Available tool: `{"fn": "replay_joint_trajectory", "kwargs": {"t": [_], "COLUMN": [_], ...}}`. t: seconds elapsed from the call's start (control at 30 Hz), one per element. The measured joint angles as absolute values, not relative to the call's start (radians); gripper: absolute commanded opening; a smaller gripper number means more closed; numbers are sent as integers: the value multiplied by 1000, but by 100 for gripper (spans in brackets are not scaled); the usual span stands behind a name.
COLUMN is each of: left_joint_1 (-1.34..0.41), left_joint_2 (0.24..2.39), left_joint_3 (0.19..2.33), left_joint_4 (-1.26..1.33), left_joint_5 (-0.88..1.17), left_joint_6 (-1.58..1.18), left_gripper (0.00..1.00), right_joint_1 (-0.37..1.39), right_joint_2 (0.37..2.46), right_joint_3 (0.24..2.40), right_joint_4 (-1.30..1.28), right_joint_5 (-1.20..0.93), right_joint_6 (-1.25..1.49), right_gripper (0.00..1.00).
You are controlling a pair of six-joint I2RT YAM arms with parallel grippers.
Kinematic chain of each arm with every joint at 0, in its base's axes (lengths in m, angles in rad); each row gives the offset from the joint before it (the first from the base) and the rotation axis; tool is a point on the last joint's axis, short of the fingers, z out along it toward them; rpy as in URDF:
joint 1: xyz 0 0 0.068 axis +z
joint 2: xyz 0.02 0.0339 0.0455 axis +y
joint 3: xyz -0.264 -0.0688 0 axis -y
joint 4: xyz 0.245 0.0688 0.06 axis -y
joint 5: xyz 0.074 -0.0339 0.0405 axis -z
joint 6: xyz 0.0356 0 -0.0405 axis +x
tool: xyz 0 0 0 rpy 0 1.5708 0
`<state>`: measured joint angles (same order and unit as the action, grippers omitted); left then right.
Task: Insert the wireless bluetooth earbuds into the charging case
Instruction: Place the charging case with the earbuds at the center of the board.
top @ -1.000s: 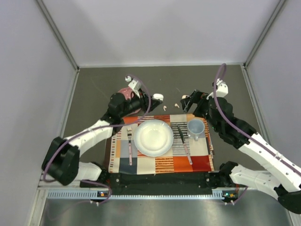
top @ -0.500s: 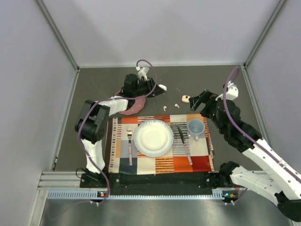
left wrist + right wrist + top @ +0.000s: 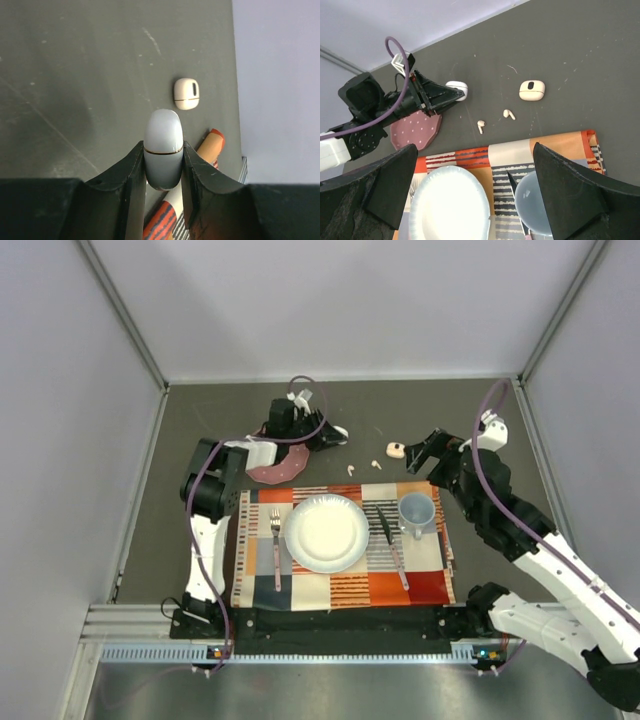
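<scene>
My left gripper (image 3: pixel 163 156) is shut on a white charging case (image 3: pixel 162 131), closed, held just over the dark table at the back middle (image 3: pixel 340 435). A second, pale peach case (image 3: pixel 186 93) lies closed on the table further right (image 3: pixel 394 449). Two tiny earbuds lie loose on the table between the cases and the placemat: a white one (image 3: pixel 481 125) and a peach one (image 3: pixel 508 114), also in the top view (image 3: pixel 350 469) (image 3: pixel 376 465). My right gripper (image 3: pixel 420 452) is open and empty, hanging above the placemat's far right corner, right of the peach case.
A striped placemat (image 3: pixel 415 580) holds a fork (image 3: pixel 276 550), a white plate (image 3: pixel 326 533), a knife (image 3: pixel 390 540) and a pale blue cup (image 3: pixel 416 510). A pink dotted dish (image 3: pixel 272 470) lies under the left arm. Grey walls enclose the table.
The left arm has stretched out toward the back of the table, carrying the white case down toward the tabletop. The right gripper has drawn a little to the right, away from the peach case.
</scene>
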<state>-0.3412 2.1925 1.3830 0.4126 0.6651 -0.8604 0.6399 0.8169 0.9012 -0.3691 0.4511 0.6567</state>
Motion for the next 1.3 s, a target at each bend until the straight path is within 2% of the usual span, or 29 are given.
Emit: {"fn": "replay_joint_trajectory", "kwargs": {"t": [0.27, 0.33, 0.47, 0.77, 0.87, 0.93, 1.17, 1.3], "left_joint_1": [-337, -337, -337, -337, -337, -337, -337, -337], "left_joint_2": [2242, 2242, 2259, 2310, 2318, 2318, 2318, 2318], "left_joint_3": [1442, 1456, 1504, 1524, 1524, 1524, 1524, 1524], "left_joint_4": [297, 270, 223, 223, 222, 224, 224, 223], "left_joint_5": [636, 626, 615, 617, 616, 616, 617, 616], "left_joint_6": [-868, -865, -861, -874, -891, -901, -917, -917], "left_gripper": [1, 5, 2, 7, 11, 21, 32, 35], "right_joint_1": [624, 616, 605, 582, 573, 567, 553, 553], "right_joint_2": [821, 821, 825, 830, 829, 827, 824, 824], "right_joint_3": [901, 901, 901, 901, 901, 901, 896, 895], "right_joint_4": [-366, -366, -363, -363, -363, -363, -360, -360], "right_joint_5": [450, 450, 447, 439, 435, 431, 416, 411], "right_joint_6": [638, 632, 623, 605, 602, 602, 603, 605], "right_gripper": [99, 99, 99, 99, 99, 99, 99, 99]}}
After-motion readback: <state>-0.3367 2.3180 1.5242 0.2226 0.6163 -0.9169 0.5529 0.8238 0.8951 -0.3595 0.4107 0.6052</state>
